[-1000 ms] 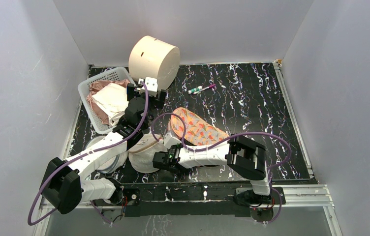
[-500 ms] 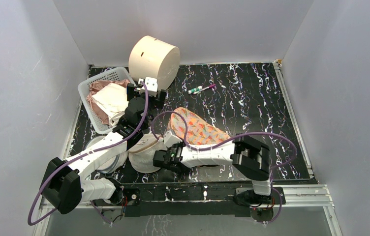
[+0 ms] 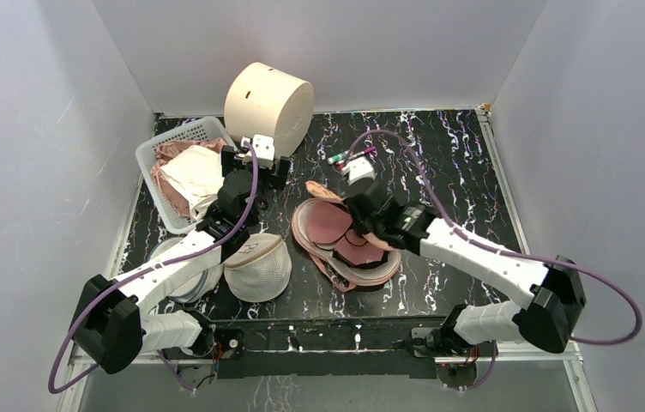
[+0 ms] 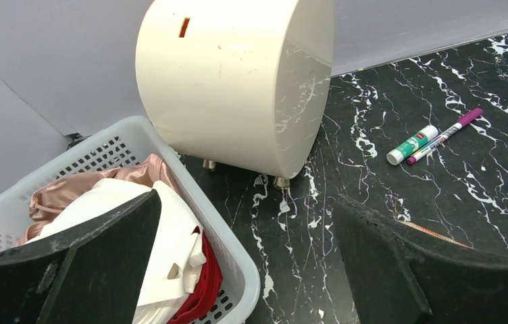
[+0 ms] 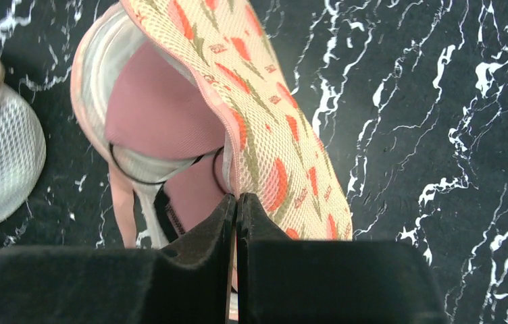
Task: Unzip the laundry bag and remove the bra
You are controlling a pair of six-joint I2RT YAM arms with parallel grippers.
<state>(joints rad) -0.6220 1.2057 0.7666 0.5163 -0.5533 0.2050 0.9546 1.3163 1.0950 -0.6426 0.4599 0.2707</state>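
Your right pincer (image 5: 236, 199), pinching the laundry bag (image 5: 265, 115) by its flap, has just swung it open, baring the bra (image 5: 157, 115). Your left pincer (image 4: 244, 202) stays spread. Unzipping looks done; removal remains.

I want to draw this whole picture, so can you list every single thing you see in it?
laundry bag: one, peach with orange and green pattern, open in the table's middle
bra: one, dusty pink with black edging, inside the open bag
mesh dome bag: one, white, left of the laundry bag; maybe another under the left arm
drum: one, cream, far left
basket: one, white, far left, holding pink, white and red cloth
marker: one, white and green, far middle
pen: one, purple, beside the marker
table: one, black with white veins
left claw: open, near basket and drum
right claw: shut on the laundry bag's raised flap
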